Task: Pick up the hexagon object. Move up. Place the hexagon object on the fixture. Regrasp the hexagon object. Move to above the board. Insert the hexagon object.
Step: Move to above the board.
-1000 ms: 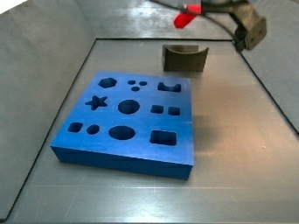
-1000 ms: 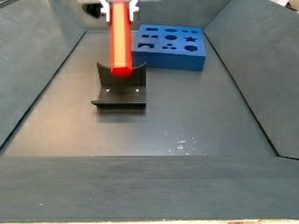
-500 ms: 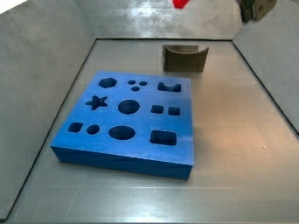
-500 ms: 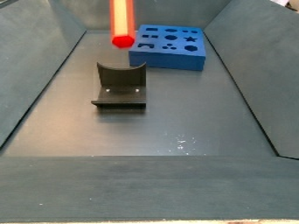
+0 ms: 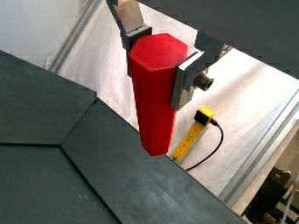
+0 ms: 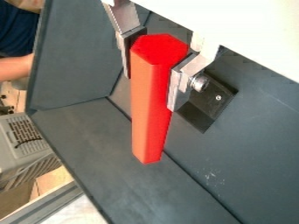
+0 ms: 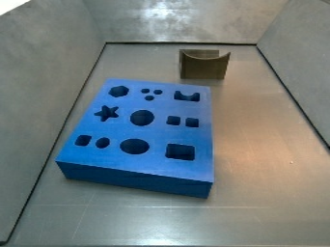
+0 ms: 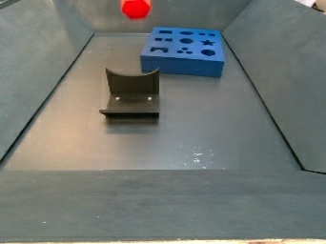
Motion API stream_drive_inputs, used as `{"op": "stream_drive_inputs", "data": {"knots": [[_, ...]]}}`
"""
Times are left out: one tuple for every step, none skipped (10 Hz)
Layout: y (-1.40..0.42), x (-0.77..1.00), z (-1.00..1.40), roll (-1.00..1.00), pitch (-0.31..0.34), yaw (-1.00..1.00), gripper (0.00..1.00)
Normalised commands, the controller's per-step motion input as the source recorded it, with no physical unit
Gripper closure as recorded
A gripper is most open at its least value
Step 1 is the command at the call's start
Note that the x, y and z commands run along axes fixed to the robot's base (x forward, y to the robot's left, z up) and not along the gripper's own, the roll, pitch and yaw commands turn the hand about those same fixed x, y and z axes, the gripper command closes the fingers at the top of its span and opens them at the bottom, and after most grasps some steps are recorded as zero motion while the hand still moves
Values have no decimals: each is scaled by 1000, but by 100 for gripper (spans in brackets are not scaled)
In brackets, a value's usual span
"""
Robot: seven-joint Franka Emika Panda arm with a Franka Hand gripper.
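My gripper (image 5: 162,61) is shut on the upper end of the hexagon object (image 5: 155,96), a red-orange faceted rod that slants down from the silver fingers (image 5: 187,74). Both wrist views show this grip (image 6: 158,61), with the rod (image 6: 149,105) high above the grey floor. In a side view only the rod's lower end (image 8: 135,9) shows at the upper edge, above and behind the fixture (image 8: 132,92). The blue board (image 8: 188,50) lies beyond the fixture. The other side view shows the board (image 7: 135,130) and the fixture (image 7: 204,64) but no gripper.
Sloped grey walls (image 7: 52,106) enclose the floor on both sides. A black cable (image 5: 197,131) lies outside the enclosure. Water-like specks (image 8: 197,152) mark the floor in front of the fixture.
The gripper has risen with the hexagon object. It has left one side view entirely, and in the other only the rod's lower tip remains at the upper edge.
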Motion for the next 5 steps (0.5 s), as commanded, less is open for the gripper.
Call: {"op": "stream_drive_inputs", "data": {"knots": [[-8,-19,652,-41,56,56,100],[-12,0,437,-42,68,51,100],[-15,9,277,-45,78,50,100],[-1000,-447,-23,-1000,-15,-44,100],[-1000,-444,-40,-1000,-17,-43,100]]}}
